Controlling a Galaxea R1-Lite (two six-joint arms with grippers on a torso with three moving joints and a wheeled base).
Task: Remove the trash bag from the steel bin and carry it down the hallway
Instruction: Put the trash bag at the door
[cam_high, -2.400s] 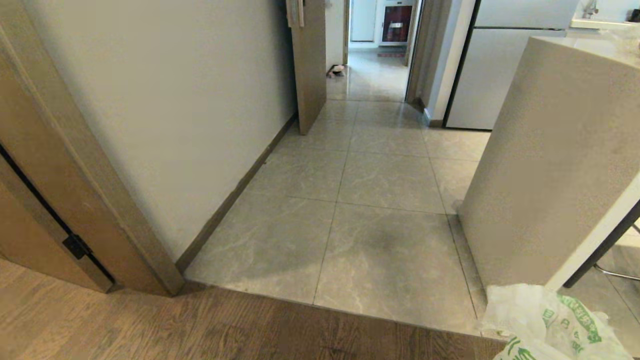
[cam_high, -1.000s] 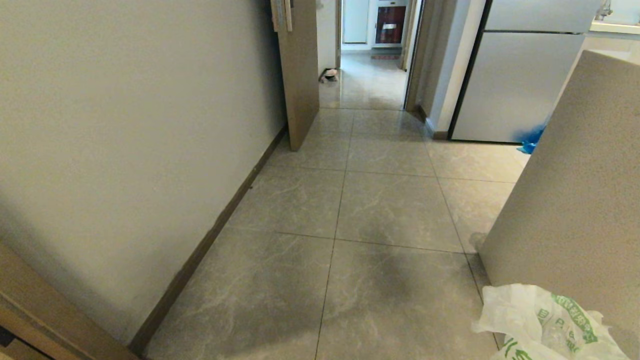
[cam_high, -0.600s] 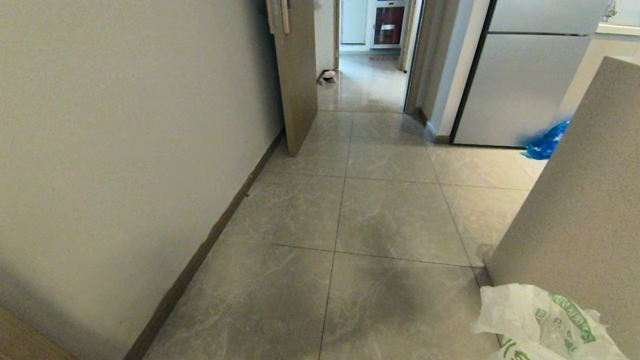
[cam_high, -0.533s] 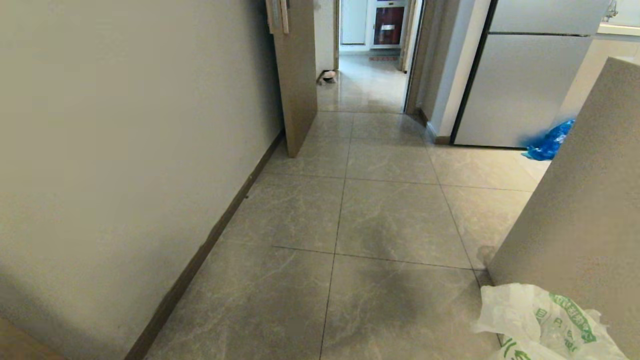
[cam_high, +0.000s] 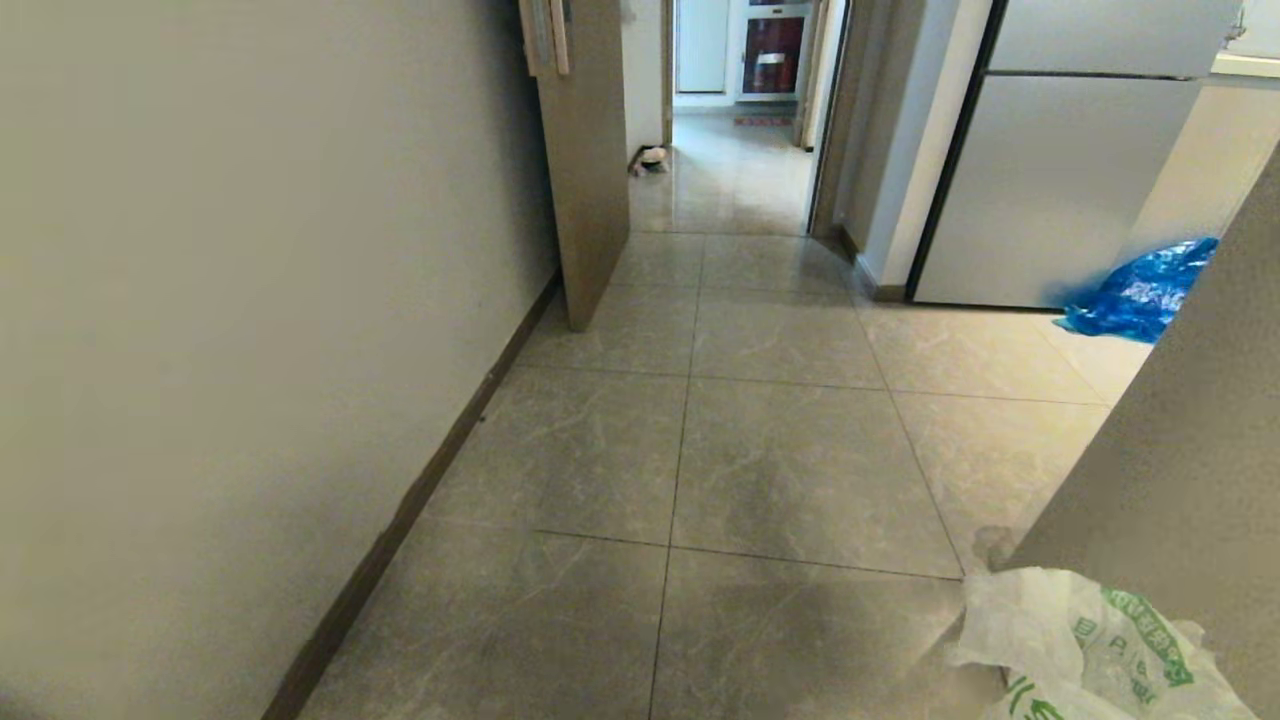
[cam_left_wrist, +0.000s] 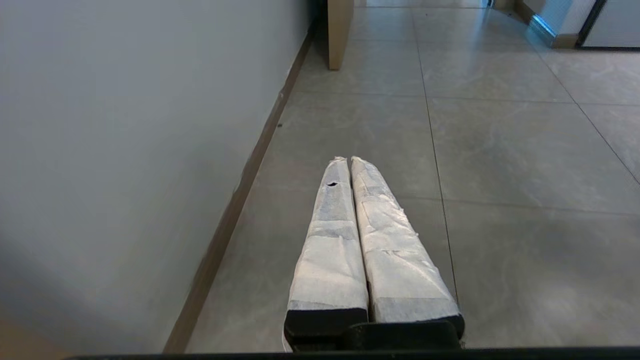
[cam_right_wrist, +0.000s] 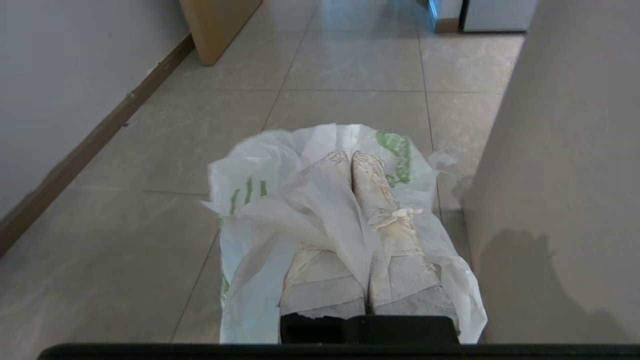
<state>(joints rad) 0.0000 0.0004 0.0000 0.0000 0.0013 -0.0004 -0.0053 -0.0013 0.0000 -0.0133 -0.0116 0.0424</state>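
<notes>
While the right gripper sits low at the robot's right side, its two tape-wrapped fingers are pressed together w/ the trash bag pinched between them; thin white plastic w/ green print folds over both fingers and hangs round them. In the head view the same bag shows at the bottom right corner, crumpled, green lettering on its upper side, just beside the foot of a beige counter panel.

The left gripper is held out over the floor tiles, fingers closed against each other, nothing between them. It's near the off-white wall on the robot's left, w/ the dark baseboard running along the wall's foot.

The hallway stretches ahead: grey marble-look tiles, wall on the left, counter panel on the right. Further on, a tan door stands open, edge toward the camera, its handle plate at the top. Beyond it a doorway opens to a brighter room w/ glossy floor; a small dark-and-light item lies on the floor by the door's far side, too small to identify. On the right, past the counter panel, a white fridge stands against the wall, and a crumpled blue plastic bag lies on the tiles at its foot, partly hidden by the counter panel. The steel bin isn't in any view.
</notes>
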